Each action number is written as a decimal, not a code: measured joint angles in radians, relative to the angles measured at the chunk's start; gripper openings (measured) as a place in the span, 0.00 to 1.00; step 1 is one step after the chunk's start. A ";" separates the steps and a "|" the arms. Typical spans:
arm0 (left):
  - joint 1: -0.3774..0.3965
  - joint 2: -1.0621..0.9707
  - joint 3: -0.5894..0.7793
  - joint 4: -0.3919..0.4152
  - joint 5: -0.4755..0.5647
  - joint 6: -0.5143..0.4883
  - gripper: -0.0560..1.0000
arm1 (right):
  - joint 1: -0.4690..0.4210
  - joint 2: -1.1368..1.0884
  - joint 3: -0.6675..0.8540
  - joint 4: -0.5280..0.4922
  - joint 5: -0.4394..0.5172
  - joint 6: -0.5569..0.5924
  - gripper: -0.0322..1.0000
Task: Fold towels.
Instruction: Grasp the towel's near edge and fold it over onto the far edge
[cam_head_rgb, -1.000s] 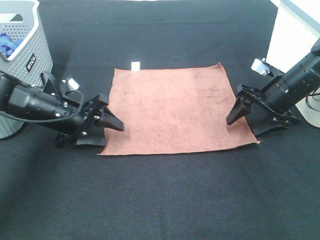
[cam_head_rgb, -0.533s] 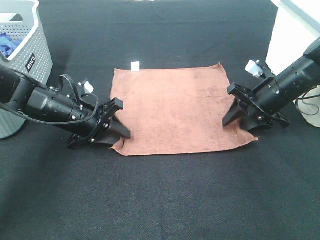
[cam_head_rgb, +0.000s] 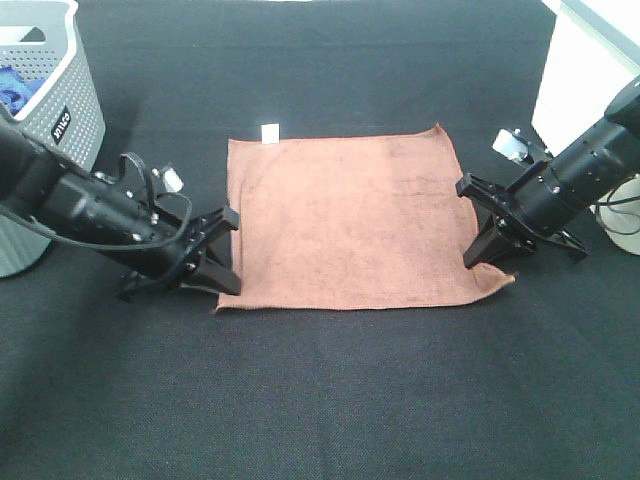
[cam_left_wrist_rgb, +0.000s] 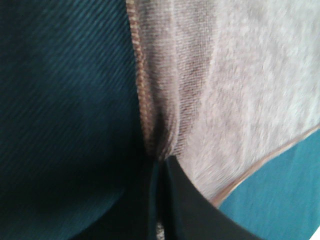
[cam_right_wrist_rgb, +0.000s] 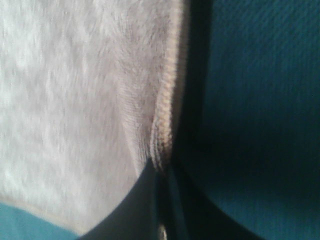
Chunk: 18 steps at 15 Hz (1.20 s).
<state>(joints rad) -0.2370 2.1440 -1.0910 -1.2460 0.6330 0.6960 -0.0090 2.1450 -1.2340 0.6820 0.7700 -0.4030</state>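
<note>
Terracotta towel (cam_head_rgb: 345, 220) lies spread flat at the centre of the black table (cam_head_rgb: 350, 400), its white tag (cam_head_rgb: 269, 132) on the 12 o'clock edge. At 8 o'clock the left claw (cam_head_rgb: 228, 274) pinches the hem tight. At 4 o'clock the right claw (cam_head_rgb: 479, 256) is clamped on the hem.

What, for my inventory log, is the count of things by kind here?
terracotta towel: 1
grey basket: 1
blue cloth in the basket: 1
Grippers: 2, the left gripper and the right gripper
Total: 5
</note>
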 joint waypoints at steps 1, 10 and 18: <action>0.004 -0.030 0.001 0.064 0.007 -0.041 0.06 | 0.000 -0.011 0.001 -0.004 0.023 0.013 0.03; 0.004 -0.225 0.298 0.228 0.047 -0.161 0.06 | 0.003 -0.183 0.293 -0.021 0.050 0.048 0.03; 0.004 -0.314 0.278 0.038 -0.036 0.041 0.06 | 0.009 -0.269 0.290 0.116 -0.055 -0.136 0.03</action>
<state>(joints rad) -0.2330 1.8300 -0.8130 -1.2080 0.5970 0.7370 0.0000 1.8760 -0.9440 0.7980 0.7150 -0.5390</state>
